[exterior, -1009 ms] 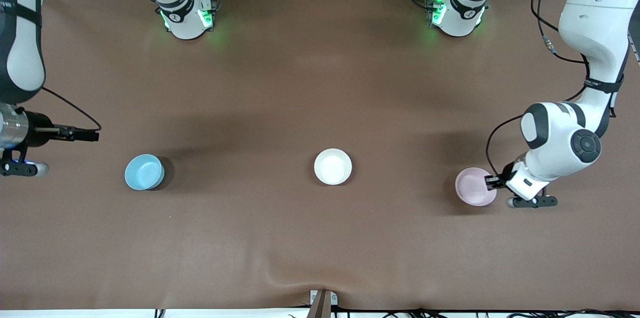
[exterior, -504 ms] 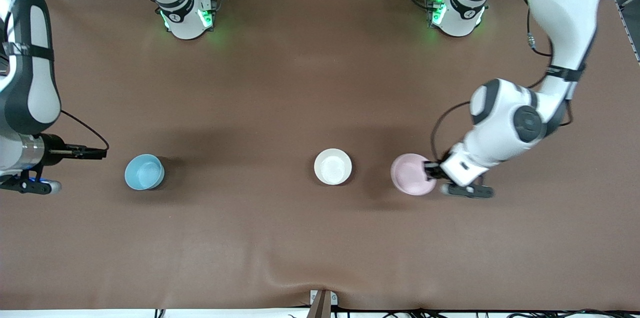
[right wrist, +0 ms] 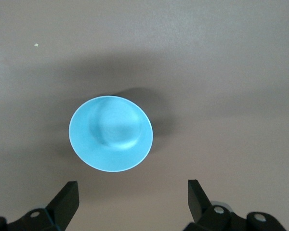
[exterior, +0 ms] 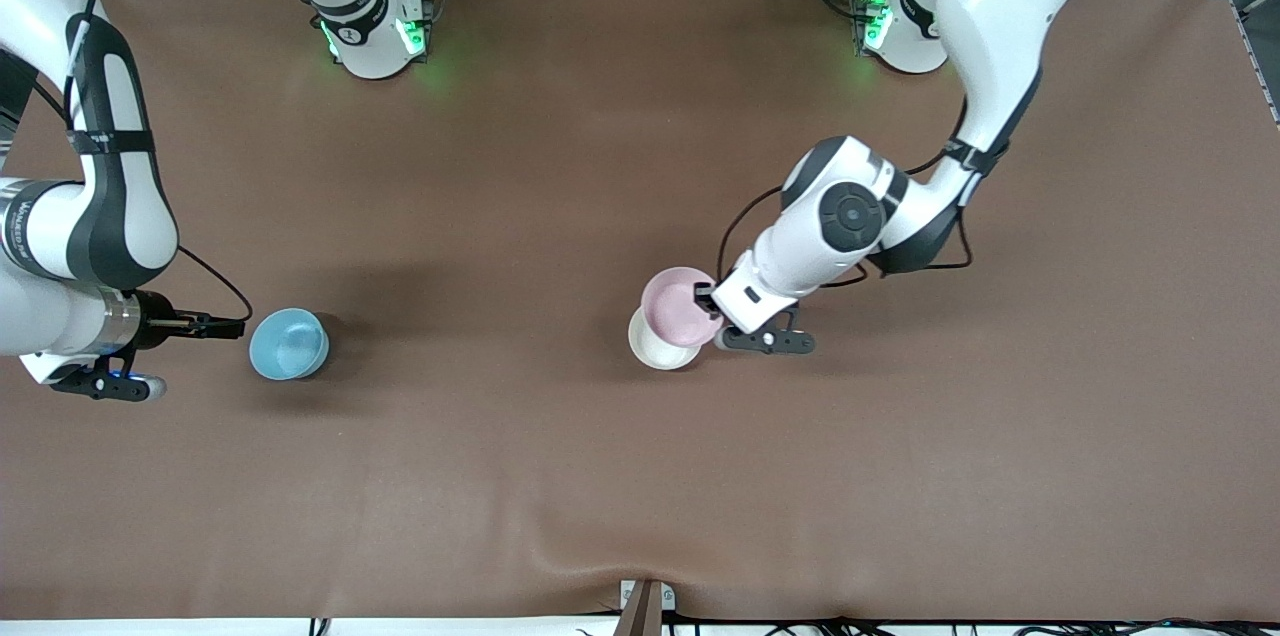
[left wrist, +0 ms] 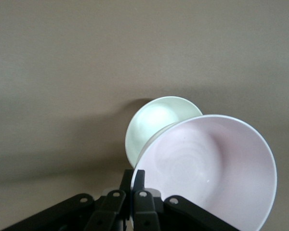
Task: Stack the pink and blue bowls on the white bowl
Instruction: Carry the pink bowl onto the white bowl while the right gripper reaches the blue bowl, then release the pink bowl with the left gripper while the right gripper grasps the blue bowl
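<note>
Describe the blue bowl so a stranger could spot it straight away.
On the brown table, look toward the right arm's end, where the open right gripper hovers. Beside it sits the blue bowl, alone and empty; the pink bowl, in the left gripper, is over the white bowl.

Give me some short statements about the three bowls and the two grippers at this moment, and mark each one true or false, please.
1. The left gripper is shut on the rim of the pink bowl. True.
2. The pink bowl is over the white bowl. True.
3. The blue bowl lies inside the white bowl. False: it stands alone on the table, toward the right arm's end.
4. The right gripper holds the blue bowl. False: it is open, beside the bowl, and holds nothing.
5. All three bowls are upside down. False: each shows its hollow upward.
</note>
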`<state>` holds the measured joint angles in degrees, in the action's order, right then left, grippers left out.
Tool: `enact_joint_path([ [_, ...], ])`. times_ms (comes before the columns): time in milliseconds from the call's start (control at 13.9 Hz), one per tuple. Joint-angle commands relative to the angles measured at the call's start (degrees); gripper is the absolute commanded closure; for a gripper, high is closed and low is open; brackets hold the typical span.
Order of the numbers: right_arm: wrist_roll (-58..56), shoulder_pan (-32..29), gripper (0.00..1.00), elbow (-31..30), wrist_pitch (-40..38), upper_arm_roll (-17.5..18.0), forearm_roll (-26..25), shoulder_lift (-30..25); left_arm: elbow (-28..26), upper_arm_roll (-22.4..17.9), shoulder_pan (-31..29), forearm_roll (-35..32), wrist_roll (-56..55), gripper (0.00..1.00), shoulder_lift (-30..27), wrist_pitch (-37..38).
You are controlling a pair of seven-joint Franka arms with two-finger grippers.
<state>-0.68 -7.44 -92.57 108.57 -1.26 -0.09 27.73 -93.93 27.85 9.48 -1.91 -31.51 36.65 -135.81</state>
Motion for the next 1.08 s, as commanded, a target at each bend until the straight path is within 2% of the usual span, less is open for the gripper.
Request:
enact_joint_path([
  [0, 0.1, 0.1, 0.00, -0.9, 1.5, 0.3, 0.0, 0.1, 3.1, -4.7, 4.4, -0.9, -0.7, 1.00, 2.6, 0.9],
  [216, 0.1, 0.1, 0.00, -2.3, 2.6, 0.3, -0.1, 0.6, 5.2, -8.2, 8.7, -0.8, -0.9, 1.00, 4.6, 0.9],
  [504, 0.1, 0.0, 0.00, -6.4, 8.7, 0.3, -0.1, 0.6, 5.7, -8.4, 9.1, -0.8, -0.9, 1.00, 5.3, 0.9],
  [648, -0.5, -0.7, 0.00, -6.4, 10.7, 0.3, -0.1, 2.5, 5.7, -8.4, 9.1, -0.8, -0.9, 1.00, 5.8, 0.9],
  [793, -0.8, -1.4, 0.00, -6.3, 15.9, 0.3, -0.3, 4.8, 5.8, -8.4, 9.1, -0.8, -0.9, 1.00, 6.2, 0.8],
  [1009, -2.1, -1.4, 0.00, -6.6, 16.1, 0.3, -0.4, 6.1, 6.4, -8.4, 9.7, -0.9, -0.9, 1.00, 7.0, 0.6],
])
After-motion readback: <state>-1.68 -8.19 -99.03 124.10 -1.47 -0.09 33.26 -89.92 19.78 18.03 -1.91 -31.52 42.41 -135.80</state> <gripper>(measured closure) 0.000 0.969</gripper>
